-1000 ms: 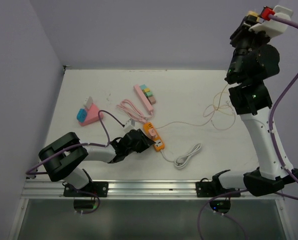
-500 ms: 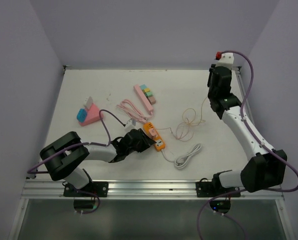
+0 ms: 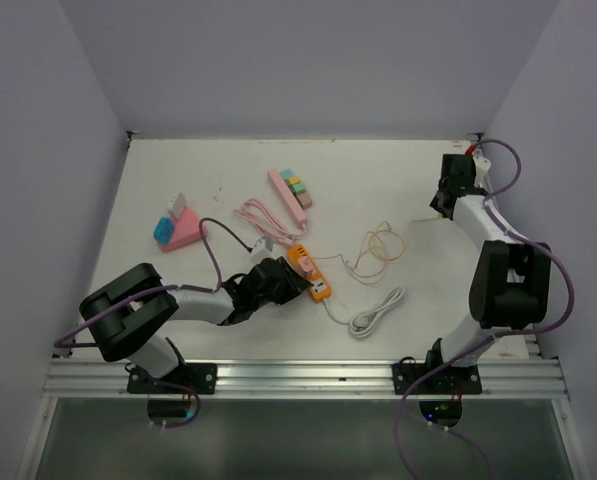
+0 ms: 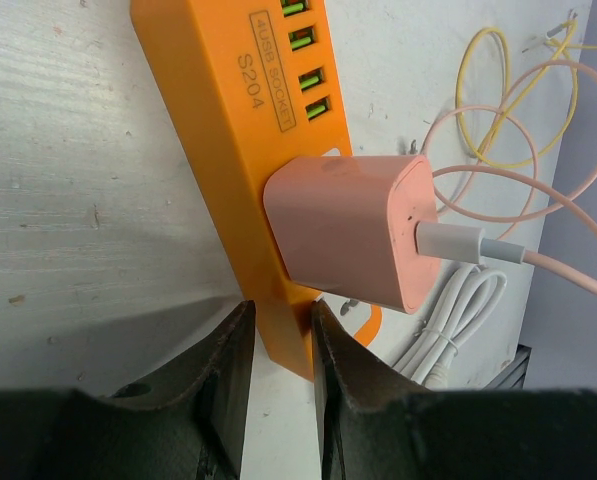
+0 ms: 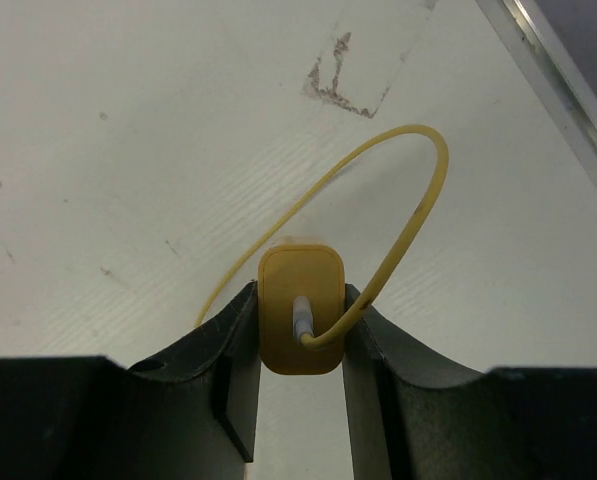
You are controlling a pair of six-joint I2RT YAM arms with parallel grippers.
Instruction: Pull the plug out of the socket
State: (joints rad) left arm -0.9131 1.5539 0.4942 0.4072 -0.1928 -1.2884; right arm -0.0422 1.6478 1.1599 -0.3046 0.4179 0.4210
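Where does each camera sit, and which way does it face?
Top external: above, behind the bases, looking down on the white table; left arm and right arm show.
Left wrist: on its arm, facing the orange plastic power strip gripped by the left end effector; fingers show.
Right wrist: on its arm, facing the small yellow plug gripped by the right end effector; fingers show.
Top and left wrist views share the power strip.

Orange socket (image 4: 218, 130), pink plug (image 4: 353, 230), yellow plug (image 5: 300, 320)
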